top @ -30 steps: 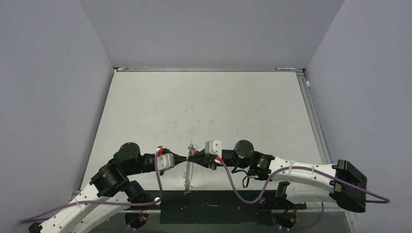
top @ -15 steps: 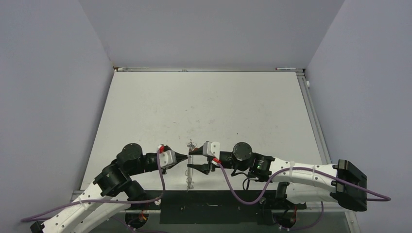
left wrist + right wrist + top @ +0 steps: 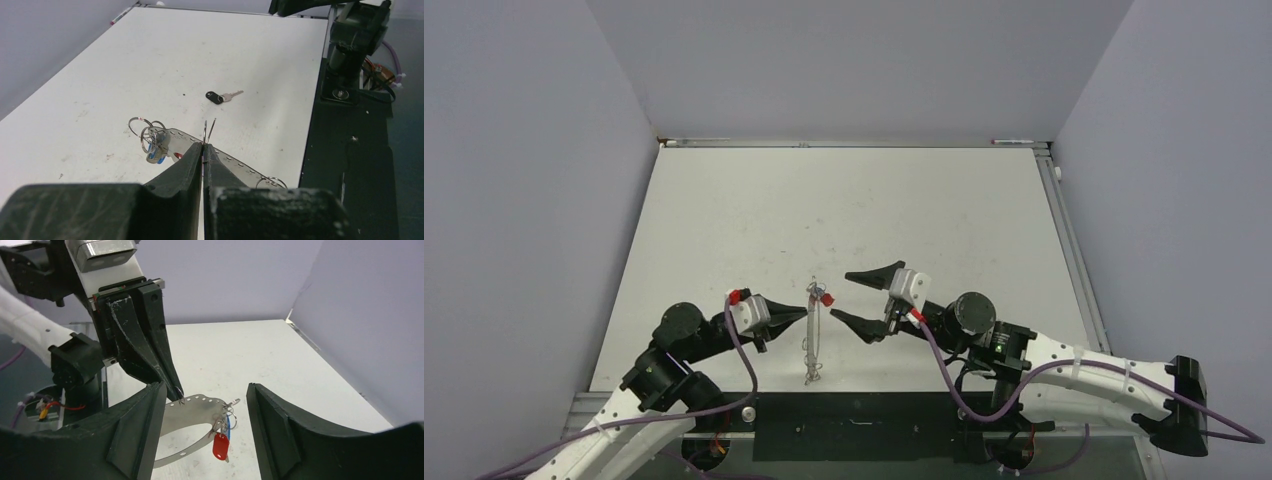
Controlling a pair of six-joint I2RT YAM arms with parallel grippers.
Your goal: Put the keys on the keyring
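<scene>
The keyring [image 3: 811, 345] is a silver perforated band bent into a loop, seen edge-on from above. It is held up off the table, with my left gripper [image 3: 807, 312] shut on its left side. In the left wrist view the shut tips of the left gripper [image 3: 203, 146] pinch the keyring [image 3: 235, 165]. A red key [image 3: 220, 446] and a blue key [image 3: 228, 422] hang from the keyring [image 3: 200, 405] on small split rings. A black key [image 3: 215, 97] lies loose on the table beyond. My right gripper [image 3: 842, 295] stands open just right of the loop, touching nothing.
A dark strip [image 3: 854, 425] runs along the near table edge between the arm bases. The right arm's base [image 3: 350, 45] stands at the table's edge. Grey walls close in the table [image 3: 874, 200] on three sides.
My right gripper has opened, let go at the loop and drawn back to the right. The left gripper stays shut on the keyring and has shifted slightly toward the far table edge.
</scene>
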